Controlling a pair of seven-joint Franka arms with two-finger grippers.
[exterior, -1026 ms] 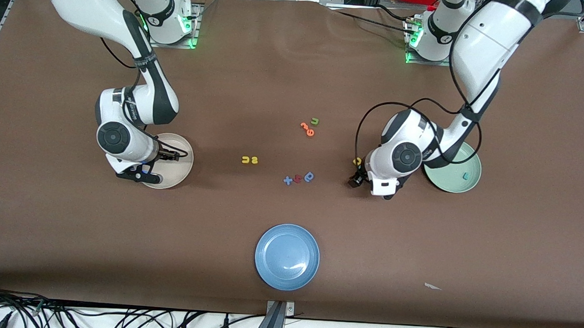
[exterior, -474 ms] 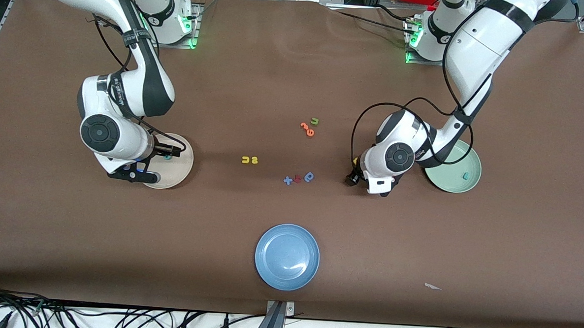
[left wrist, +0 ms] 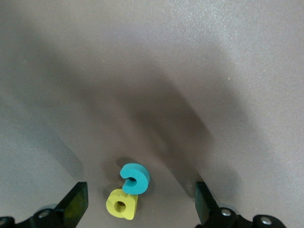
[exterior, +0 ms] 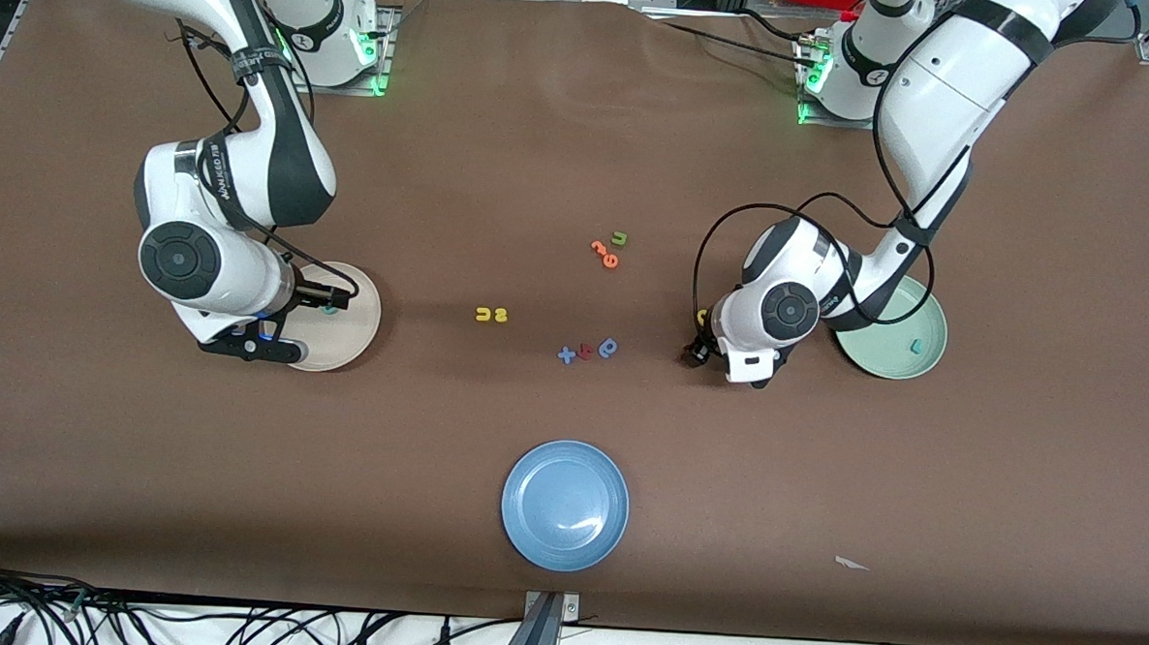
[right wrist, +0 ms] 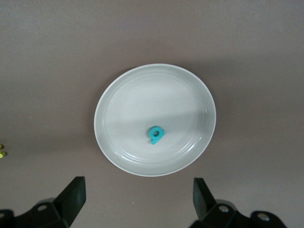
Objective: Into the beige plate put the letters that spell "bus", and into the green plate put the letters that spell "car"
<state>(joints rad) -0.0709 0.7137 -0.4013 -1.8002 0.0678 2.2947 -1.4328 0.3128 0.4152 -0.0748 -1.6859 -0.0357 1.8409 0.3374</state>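
Glossy white arm shells with black joint bands, looping black cables, green-lit bases and black end effector fingers (left wrist: 76, 205).

I'm looking at a brown surface (exterior: 505, 145) carrying three plates: a beige plate (exterior: 356, 328) under my right gripper (right wrist: 137, 202), a green plate (exterior: 907, 361) just beside my left gripper (left wrist: 140, 202) on its own arm's end of the surface, and a blue plate (exterior: 565, 504) well apart from both, nearest the front camera. Directly under the left gripper lie a teal c (left wrist: 135, 177) touching a yellow a (left wrist: 122, 204). Between the two grippers sit a yellow u (exterior: 483, 314) and yellow s (exterior: 500, 314), a green u (exterior: 619, 237) with orange letters (exterior: 605, 254), and blue and red pieces (exterior: 588, 349).
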